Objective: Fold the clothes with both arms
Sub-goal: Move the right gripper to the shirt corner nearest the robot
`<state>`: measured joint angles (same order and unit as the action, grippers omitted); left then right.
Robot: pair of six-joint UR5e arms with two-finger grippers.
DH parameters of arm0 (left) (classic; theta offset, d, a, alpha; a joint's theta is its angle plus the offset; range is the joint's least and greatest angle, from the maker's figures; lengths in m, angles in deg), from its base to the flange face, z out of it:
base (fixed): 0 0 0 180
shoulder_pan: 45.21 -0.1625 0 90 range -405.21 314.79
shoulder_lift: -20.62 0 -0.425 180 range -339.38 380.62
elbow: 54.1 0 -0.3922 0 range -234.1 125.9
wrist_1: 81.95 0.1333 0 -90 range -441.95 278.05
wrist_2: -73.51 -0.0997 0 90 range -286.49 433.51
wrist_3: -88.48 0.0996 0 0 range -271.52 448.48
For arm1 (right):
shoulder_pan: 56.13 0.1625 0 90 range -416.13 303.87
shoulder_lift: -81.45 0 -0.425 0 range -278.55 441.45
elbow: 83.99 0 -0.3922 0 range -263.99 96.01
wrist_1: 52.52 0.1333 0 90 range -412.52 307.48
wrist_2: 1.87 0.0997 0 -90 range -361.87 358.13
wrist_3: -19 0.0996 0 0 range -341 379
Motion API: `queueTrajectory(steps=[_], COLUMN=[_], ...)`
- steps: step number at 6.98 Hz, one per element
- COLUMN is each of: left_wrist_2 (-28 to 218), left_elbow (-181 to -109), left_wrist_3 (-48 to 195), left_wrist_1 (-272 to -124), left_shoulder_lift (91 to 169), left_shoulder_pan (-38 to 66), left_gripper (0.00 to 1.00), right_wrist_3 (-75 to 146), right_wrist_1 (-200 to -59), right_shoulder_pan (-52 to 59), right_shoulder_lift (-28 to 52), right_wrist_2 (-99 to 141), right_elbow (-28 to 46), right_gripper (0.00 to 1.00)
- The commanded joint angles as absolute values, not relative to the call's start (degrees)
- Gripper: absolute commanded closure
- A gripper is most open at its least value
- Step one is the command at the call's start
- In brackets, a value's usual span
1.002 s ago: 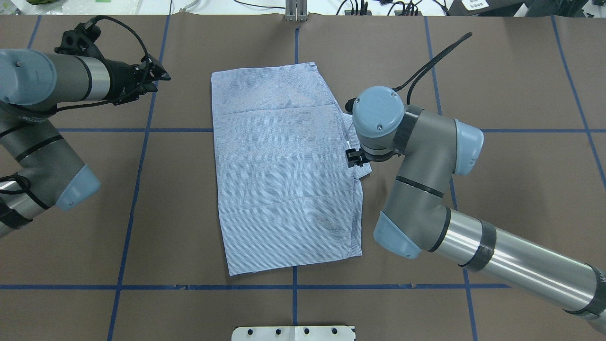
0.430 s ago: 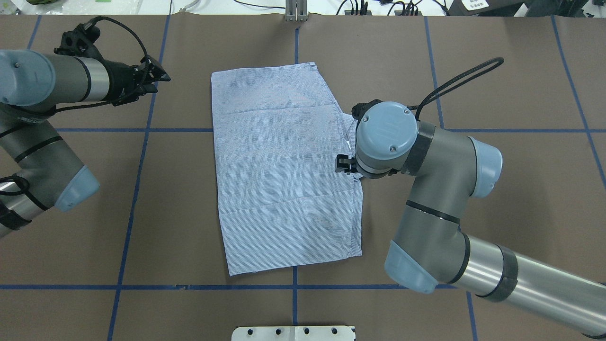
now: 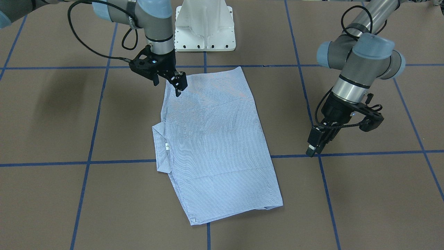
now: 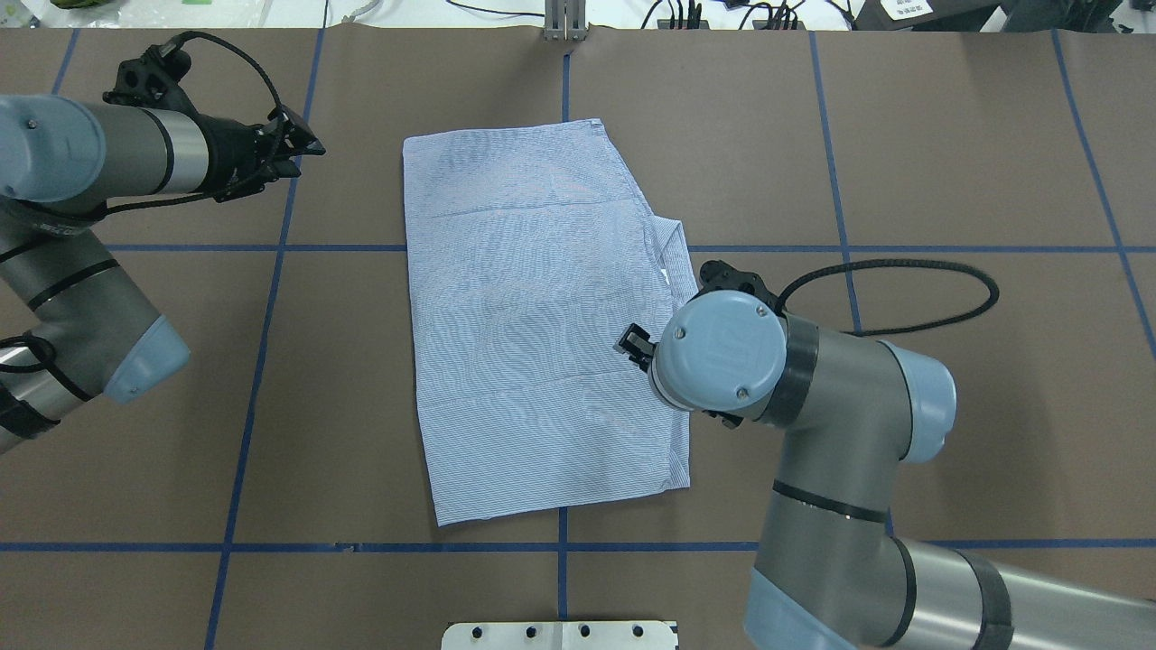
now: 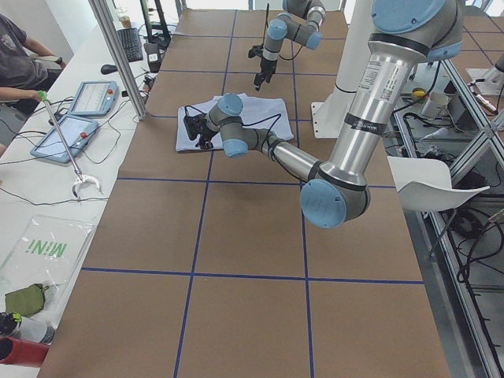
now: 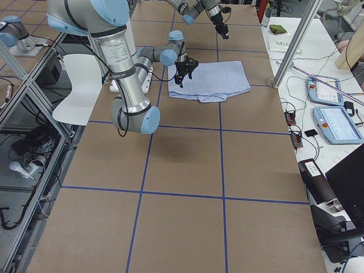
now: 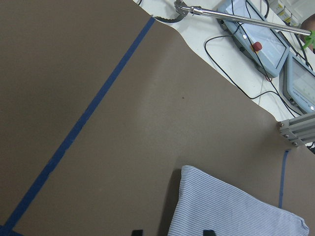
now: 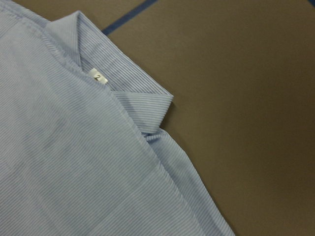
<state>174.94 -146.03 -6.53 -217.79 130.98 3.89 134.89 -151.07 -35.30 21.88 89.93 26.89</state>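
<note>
One shirt lies folded flat, centre of tabletop. Front view: right claw hovers above its right-hand edge, open and empty. Left claw is well apart and should prob. come in so both pinch edge corners evenly, lift together. Left wrist cam only: left claw spread, empty. Right wrist cam only: collar, neck label.

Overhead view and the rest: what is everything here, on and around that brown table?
Folded finely striped shirt: one, light blue, table centre.
Small neck label: one, white, at the shirt's collar.
Paper table cover: one, brown with blue tape grid.
Metal pedestal: one, white, table's robot-side edge.
Screen consoles: two, grey, side bench.
Tubular robot arms: two, silver-grey; left arm, right arm, either side of the shirt.
Two-finger hands: two, black; left hand over bare table, right hand over the shirt's edge.
</note>
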Motion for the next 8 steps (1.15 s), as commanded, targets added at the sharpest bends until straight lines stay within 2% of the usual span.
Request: queueTrajectory(steps=[1, 3, 4, 8], left_wrist_2=[176.16, 178.89, 178.90, 178.55], left_elbow=[-146.12, -146.12, -146.21, -146.47], left_wrist_3=[-6.27, -6.53, -6.62, -6.62], left_wrist_1=[-218.35, -218.18, -217.92, -217.66], left_shoulder_lift=[130.92, 131.01, 131.35, 130.83], left_shoulder_pan=[3.92, 4.01, 4.01, 4.10], left_gripper=[0.38, 0.34, 0.34, 0.34], right_wrist_3=[153.15, 157.76, 158.74, 158.75], right_wrist_1=[-151.05, -149.05, -140.50, -139.09], right_shoulder_pan=[-42.04, -43.21, -44.08, -46.20], right_shoulder_lift=[20.55, 18.02, 14.08, 13.43], right_wrist_2=[83.50, 82.86, 82.68, 81.89], right_elbow=[28.15, 28.07, 27.89, 26.31], right_gripper=[0.04, 0.10, 0.11, 0.11])
